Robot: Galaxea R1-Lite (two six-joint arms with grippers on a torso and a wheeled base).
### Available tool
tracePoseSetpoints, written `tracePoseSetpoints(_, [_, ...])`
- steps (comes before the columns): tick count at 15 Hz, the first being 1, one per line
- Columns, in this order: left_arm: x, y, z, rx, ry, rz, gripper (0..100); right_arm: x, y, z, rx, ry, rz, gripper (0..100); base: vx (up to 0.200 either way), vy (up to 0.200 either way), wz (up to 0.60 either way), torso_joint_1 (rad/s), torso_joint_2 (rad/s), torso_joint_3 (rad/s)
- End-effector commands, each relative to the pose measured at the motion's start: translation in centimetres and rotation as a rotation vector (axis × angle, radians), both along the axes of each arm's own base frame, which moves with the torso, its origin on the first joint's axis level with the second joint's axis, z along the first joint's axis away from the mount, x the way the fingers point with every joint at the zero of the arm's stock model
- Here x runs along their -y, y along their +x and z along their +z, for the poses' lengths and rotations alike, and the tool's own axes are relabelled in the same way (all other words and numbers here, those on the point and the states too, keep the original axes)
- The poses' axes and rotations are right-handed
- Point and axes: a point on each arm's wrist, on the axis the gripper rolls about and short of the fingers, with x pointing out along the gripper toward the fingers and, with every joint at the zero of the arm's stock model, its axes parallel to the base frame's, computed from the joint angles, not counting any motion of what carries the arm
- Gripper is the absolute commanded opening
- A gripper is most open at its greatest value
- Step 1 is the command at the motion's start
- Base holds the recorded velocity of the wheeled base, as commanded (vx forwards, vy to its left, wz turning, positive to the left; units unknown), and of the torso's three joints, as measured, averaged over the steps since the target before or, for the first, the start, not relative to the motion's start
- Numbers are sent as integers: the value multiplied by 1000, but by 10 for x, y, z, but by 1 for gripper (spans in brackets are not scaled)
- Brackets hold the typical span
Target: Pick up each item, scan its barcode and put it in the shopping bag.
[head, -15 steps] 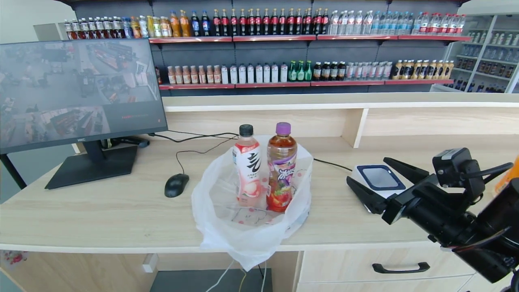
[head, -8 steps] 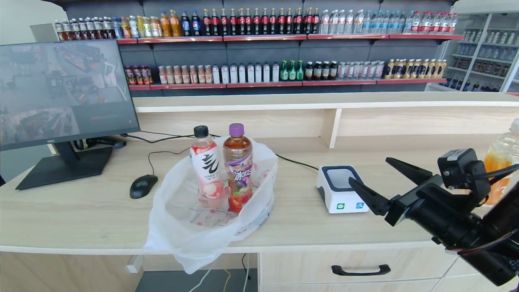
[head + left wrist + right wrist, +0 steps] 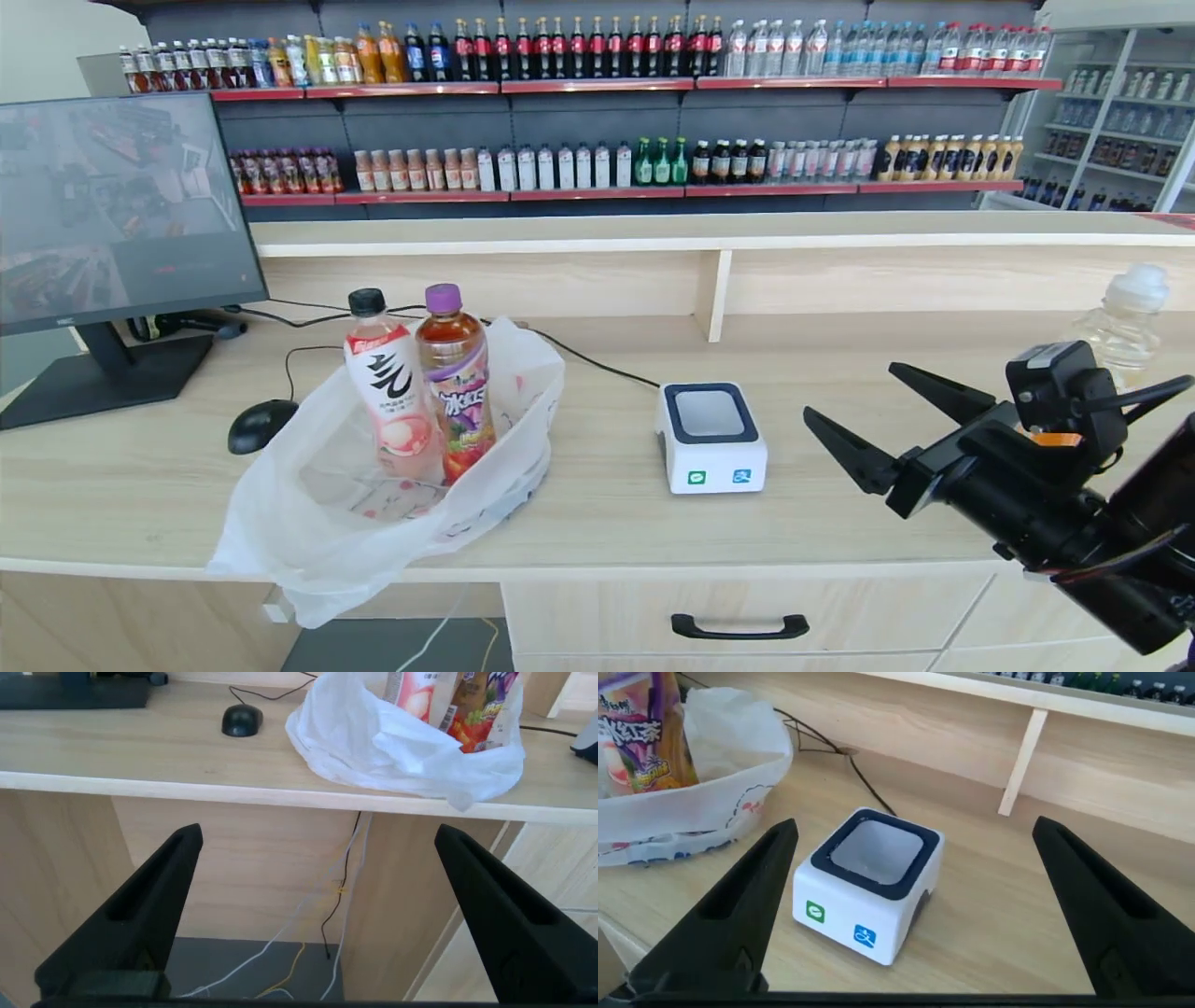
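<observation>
Bottles (image 3: 394, 401): two in shopping bag (image 3: 299, 537)

Matte blk right gripper (image 3: 850, 389): two long tapered wedge fingers (image 3: 845, 454), smooth plastic. Boxy blk wrist cam block (image 3: 1060, 378) w/ grey top. Thin blk cables (image 3: 1148, 385) looping off it. Left gripper (image 3: 318, 833): same blk wedges.

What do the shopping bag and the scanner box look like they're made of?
Shopping bag: likely thin plastic film, white and translucent, with soft crumpled folds. Scanner: apparently hard white plastic, smooth moulded corners, dark-rimmed window on top.
</observation>
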Motion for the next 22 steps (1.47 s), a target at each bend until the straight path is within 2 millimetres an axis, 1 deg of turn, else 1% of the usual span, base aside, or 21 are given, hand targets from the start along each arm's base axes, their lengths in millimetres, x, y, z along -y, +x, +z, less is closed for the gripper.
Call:
tracePoseSetpoints(1, [0, 0, 0, 0, 1, 0, 100, -1, 0, 0, 1, 0, 3, 100, 0, -200, 0, -7, -2, 2])
tracePoseSetpoints(8, [0, 0, 0, 0, 0, 0, 100, -1, 0, -1, 0, -1, 3, 100, 0, 0, 0, 0, 0, 0])
tracePoseSetpoints(13, [0, 0, 0, 0, 0, 0, 100, -2, 4, -4, -15, -7, 2, 100, 0, 0, 0, 0, 0, 0])
tracePoseSetpoints(18, [0, 0, 0, 0, 0, 0, 100, 1, 7, -6, -22, -9, -15, 100, 0, 0, 0, 0, 0, 0])
tracePoseSetpoints(19, [0, 0, 0, 0, -2, 0, 100, 1, 7, -6, -22, -9, -15, 100, -200, 0, 0, 7, 2, 2])
tracePoseSetpoints(22, [0, 0, 0, 0, 0, 0, 100, 2, 6, -7, -25, -10, -17, 100, 0, 0, 0, 0, 0, 0])
